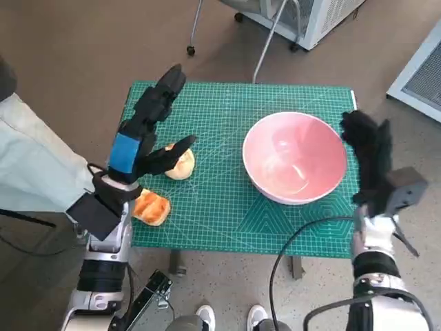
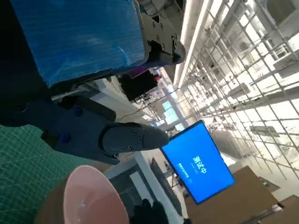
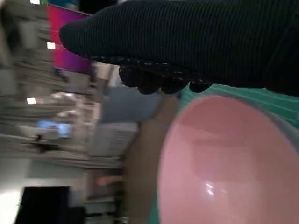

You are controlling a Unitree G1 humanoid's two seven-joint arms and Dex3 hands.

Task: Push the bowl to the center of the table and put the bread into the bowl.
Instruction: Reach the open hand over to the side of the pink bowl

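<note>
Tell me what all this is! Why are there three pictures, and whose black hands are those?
They belong to a robot shaped like a person. One picture comes from a camera on its head, looking down at a small table with a green cutting mat. The other two come from cameras behind each hand. On the mat sit a pink bowl, a round bread roll and a browner piece of bread. The left hand, with blue tape on its back, hovers above the roll with fingers spread, holding nothing. The right hand, in a knitted glove, is beside the bowl's rim, also holding nothing.
</note>
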